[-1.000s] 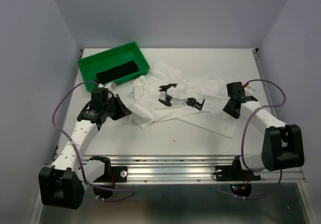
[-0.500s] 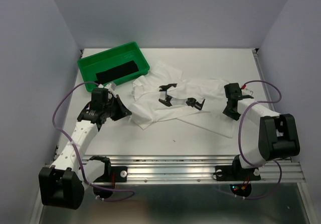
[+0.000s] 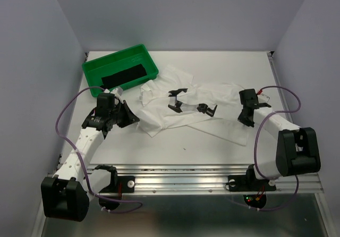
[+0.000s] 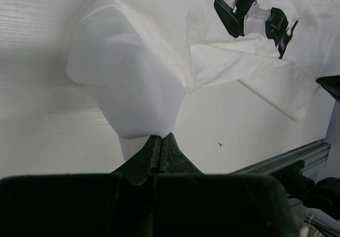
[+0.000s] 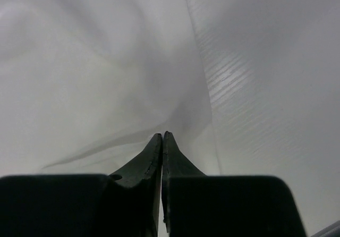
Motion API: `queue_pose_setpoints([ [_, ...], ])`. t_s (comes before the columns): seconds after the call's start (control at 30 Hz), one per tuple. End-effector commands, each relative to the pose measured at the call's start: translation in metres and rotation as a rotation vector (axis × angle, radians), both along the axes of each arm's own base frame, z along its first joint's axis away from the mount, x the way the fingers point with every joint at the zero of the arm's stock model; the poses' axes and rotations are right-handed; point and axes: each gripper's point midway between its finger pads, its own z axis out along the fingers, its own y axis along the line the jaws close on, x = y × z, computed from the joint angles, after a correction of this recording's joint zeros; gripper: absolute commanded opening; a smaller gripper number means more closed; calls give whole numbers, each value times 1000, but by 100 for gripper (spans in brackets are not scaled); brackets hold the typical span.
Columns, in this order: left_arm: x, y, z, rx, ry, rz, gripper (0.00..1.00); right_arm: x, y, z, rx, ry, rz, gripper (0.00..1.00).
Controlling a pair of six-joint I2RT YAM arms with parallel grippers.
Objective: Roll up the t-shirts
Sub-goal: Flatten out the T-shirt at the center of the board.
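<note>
The white t-shirt (image 3: pixel 223 96) lies spread and rumpled across the middle of the desk (image 3: pixel 159 144), reaching from about 9 o'clock to about 3 o'clock; its black printed marks (image 3: pixel 178 100) sit near the centre, one group just toward 9 o'clock and another just toward 4 o'clock of the middle; the black t-shirt (image 3: pixel 124 76) lies flat as a dark band inside the green tray (image 3: pixel 116 54), which stands in the desk's 10 o'clock corner, close to the white cloth's far edge; the left jaws, at about 8 o'clock on the desk, are pressed tight together and pinch the white t-shirt's left edge, and in the left wrist view the cloth (image 4: pixel 133 72) rises from their tips in a rounded, tented fold above the bare desk; the right jaws, at about 3 o'clock, are likewise closed, tips touching, with the shirt's right edge (image 5: pixel 106 88) lying ungathered beside them and faint creases running in toward the tips; bare ridged desk (image 5: pixel 265 88) shows just beside that edge; a small dark speck (image 3: pixel 184 149) lies on the desk toward 6 o'clock, apart from the cloth
</note>
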Motion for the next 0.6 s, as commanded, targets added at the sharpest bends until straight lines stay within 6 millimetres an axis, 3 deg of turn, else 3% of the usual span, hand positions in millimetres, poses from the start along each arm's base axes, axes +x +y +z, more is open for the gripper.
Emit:
queue_pose_setpoints([
  [0.0, 4, -1, 4, -15, -30, 4, 0, 2, 2, 17, 23, -51, 4, 1],
  [0.17, 12, -5, 5, -43, -32, 9, 0, 7, 3, 38, 26, -115, 15, 1],
  [0.23, 23, -9, 12, -53, -38, 0, 0, 21, 1, 54, 9, -157, 17, 1],
  [0.27, 35, -11, 26, -58, -79, 0, 0, 27, 0, 55, -7, -146, 31, 1],
  [0.3, 42, -11, 33, -59, -95, 1, 0, 36, -1, 60, -19, -155, 38, 1],
  [0.33, 51, -12, 32, -50, -88, -5, 0, 57, -2, 75, -41, -187, 63, 1],
  [0.37, 68, -13, 56, -43, -141, -2, 0, 70, -1, 85, -51, -215, 83, 1],
  [0.4, 78, -12, 66, -33, -156, -3, 0, 84, 0, 96, -60, -248, 101, 1],
  [0.43, 87, -12, 63, -11, -131, -9, 0, 111, 2, 130, -76, -336, 130, 1],
  [0.5, 106, -12, 85, -1, -170, -1, 0, 140, 0, 155, -89, -386, 144, 1],
  [0.53, 122, -13, 111, -5, -210, 0, 0, 161, 3, 200, -95, -481, 159, 1],
  [0.57, 128, -14, 125, -8, -231, -2, 0, 169, 4, 219, -95, -519, 166, 1],
])
